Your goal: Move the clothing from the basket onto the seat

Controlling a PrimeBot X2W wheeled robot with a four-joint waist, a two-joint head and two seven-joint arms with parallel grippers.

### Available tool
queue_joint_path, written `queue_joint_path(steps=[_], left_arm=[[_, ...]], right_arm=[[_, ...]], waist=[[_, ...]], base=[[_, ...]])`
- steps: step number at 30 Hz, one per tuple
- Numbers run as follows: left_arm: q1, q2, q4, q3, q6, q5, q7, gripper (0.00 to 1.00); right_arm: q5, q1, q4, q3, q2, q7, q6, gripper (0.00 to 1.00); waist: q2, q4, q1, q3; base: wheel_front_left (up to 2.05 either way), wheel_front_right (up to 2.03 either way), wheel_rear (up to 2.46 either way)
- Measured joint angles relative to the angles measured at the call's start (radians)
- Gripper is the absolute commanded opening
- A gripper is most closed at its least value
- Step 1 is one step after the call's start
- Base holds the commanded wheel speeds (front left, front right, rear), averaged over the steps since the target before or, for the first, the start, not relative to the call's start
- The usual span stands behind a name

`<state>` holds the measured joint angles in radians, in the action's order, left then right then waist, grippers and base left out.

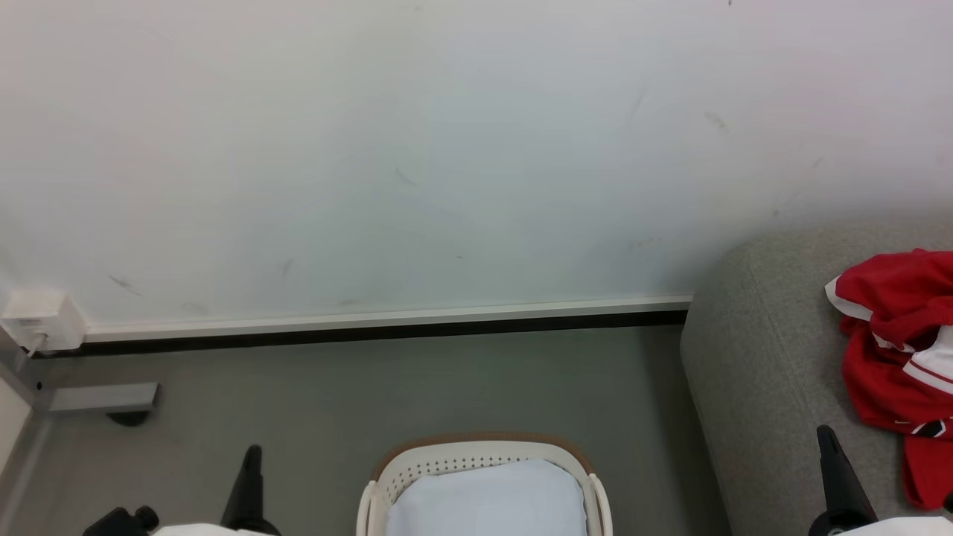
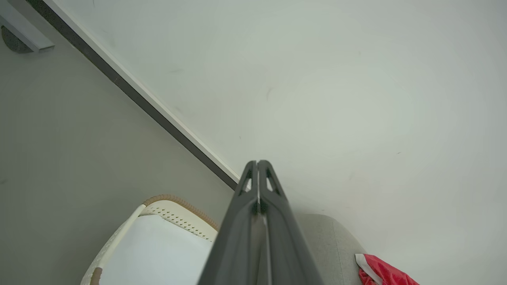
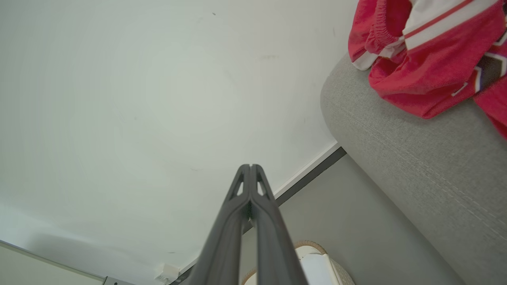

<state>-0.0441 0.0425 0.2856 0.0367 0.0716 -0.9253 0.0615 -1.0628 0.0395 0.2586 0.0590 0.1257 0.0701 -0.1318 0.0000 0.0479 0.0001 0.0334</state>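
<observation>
Your left claw (image 1: 252, 452) is pressed shut and empty. Just right of it the basket (image 1: 482, 445) shows a pale cloth (image 1: 484, 499), so a reach in there would likely lift the wrong item. Your right claw (image 1: 823, 433), also shut and empty, stands by the seat (image 1: 759, 357). A careless sweep could drag the clothing (image 1: 893, 335) off. It lies just right of that claw, crumpled red with white stripes.

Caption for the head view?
Red clothing lies on the grey seat; the basket beside it holds a pale cloth.
</observation>
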Motion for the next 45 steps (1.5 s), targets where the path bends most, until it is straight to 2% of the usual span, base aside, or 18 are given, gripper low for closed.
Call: queue_joint_path(steps=[19, 45], left_arm=[[-0.018, 0.001, -0.011, 0.024, 0.017, -0.219, -0.053, 0.00], [-0.040, 0.002, -0.026, 0.051, 0.038, -0.454, -0.115, 0.00]], right_arm=[[-0.173, 0.020, -0.003, -0.049, -0.023, -0.053, 0.000, 0.00], [-0.367, 0.041, -0.007, -0.107, -0.045, -0.117, 0.000, 0.00]], waist=[[0.0000, -0.012, 0.0000, -0.009], [0.0000, -0.028, 0.0000, -0.021]], base=[[0.00, 0.00, 0.00], [0.00, 0.00, 0.00]])
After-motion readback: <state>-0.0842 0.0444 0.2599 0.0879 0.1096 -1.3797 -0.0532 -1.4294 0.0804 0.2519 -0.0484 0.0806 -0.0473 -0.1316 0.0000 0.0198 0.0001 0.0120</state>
